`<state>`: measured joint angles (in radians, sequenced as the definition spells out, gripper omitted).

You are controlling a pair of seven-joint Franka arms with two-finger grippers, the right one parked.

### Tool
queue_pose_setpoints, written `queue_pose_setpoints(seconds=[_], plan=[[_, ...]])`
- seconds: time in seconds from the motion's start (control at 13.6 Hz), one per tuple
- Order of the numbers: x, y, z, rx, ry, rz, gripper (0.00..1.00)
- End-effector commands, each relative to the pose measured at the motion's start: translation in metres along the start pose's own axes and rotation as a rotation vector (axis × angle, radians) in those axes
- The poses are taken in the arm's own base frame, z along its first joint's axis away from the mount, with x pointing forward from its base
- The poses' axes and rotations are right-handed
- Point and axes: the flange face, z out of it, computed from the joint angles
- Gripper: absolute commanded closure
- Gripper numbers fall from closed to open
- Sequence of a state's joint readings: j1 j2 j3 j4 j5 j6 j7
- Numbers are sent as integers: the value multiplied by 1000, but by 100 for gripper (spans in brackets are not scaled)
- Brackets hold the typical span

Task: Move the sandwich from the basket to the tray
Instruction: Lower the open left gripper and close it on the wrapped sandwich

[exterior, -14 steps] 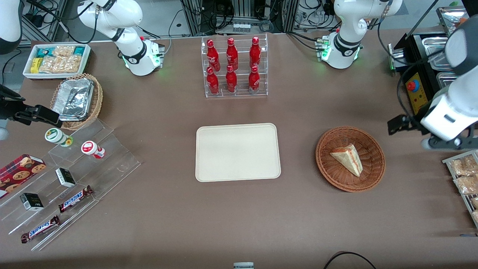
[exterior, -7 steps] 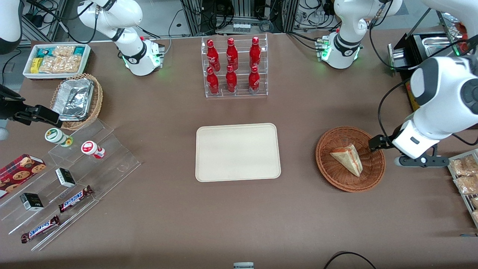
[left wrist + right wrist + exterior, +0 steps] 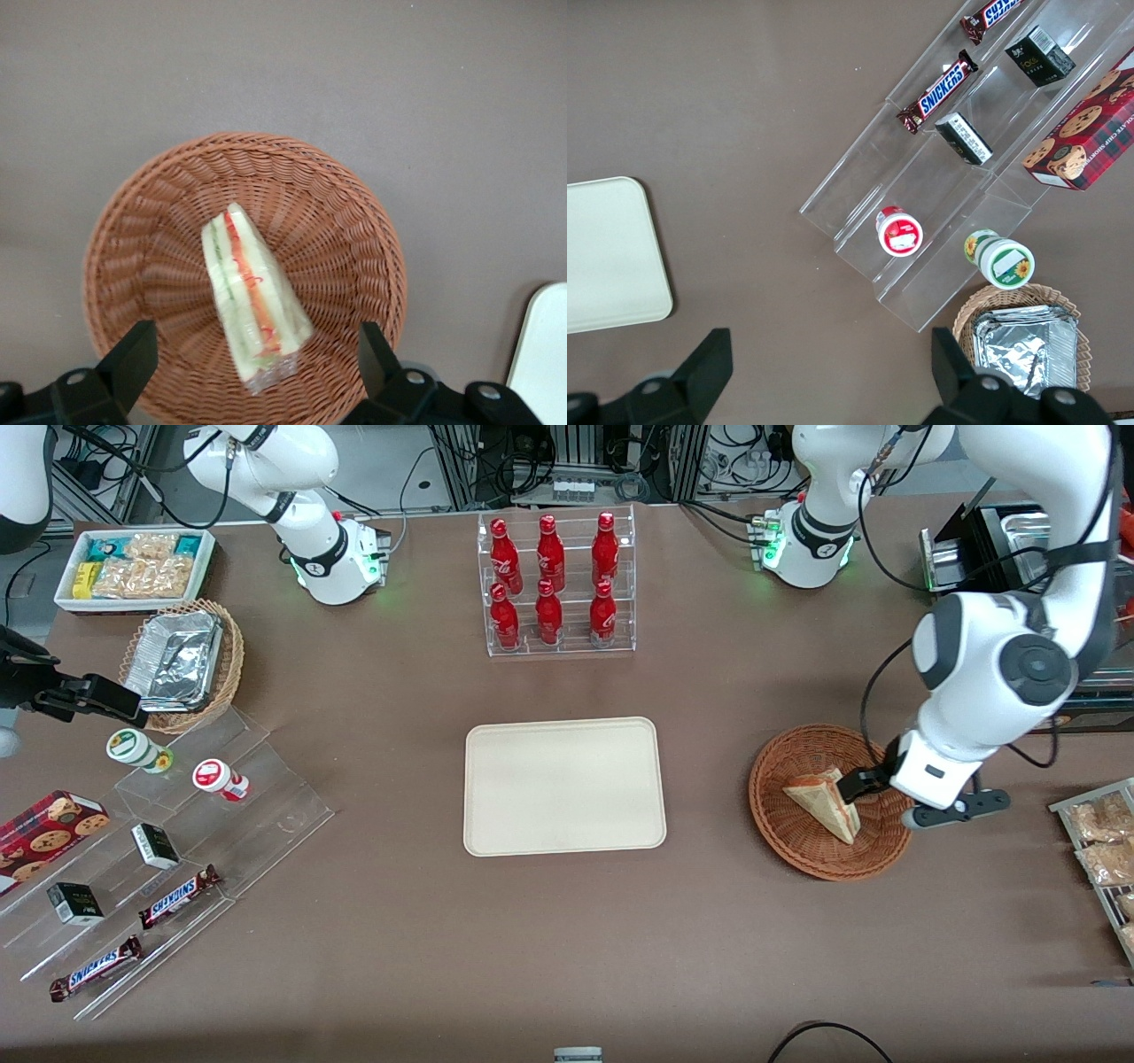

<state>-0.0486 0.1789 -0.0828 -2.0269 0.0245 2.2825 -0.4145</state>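
Observation:
The sandwich [image 3: 824, 802], a wrapped white-bread wedge with red, orange and green layers, lies in the round reddish-brown wicker basket [image 3: 780, 833]. My gripper [image 3: 873, 788] hovers well above the basket's edge nearest the working arm's end, beside the sandwich's wide end. In the left wrist view the gripper [image 3: 252, 354] is open, its two black fingers [image 3: 133, 354] standing either side of the sandwich [image 3: 252, 297] without touching it, over the basket [image 3: 354, 221]. The empty cream tray [image 3: 563, 786] lies mid-table, beside the basket; one corner [image 3: 545, 354] shows in the wrist view.
A clear rack of red bottles [image 3: 556, 584] stands farther from the camera than the tray. Snack packets [image 3: 1099, 841] and a black device [image 3: 992, 540] sit at the working arm's end. A stepped acrylic stand [image 3: 177, 824] with snacks sits toward the parked arm's end.
My gripper has come down to a spot over the basket, beside the sandwich. The sandwich, basket and tray have not moved.

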Motion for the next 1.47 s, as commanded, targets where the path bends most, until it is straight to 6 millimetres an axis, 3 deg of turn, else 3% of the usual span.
queue_pose_setpoints(seconds=[0.0, 0.37, 1.4], plan=[[-24, -6, 16, -21, 42, -105, 0], [-37, -11, 41, -23, 37, -258, 0], [-43, -13, 105, -2, -22, -269, 0]])
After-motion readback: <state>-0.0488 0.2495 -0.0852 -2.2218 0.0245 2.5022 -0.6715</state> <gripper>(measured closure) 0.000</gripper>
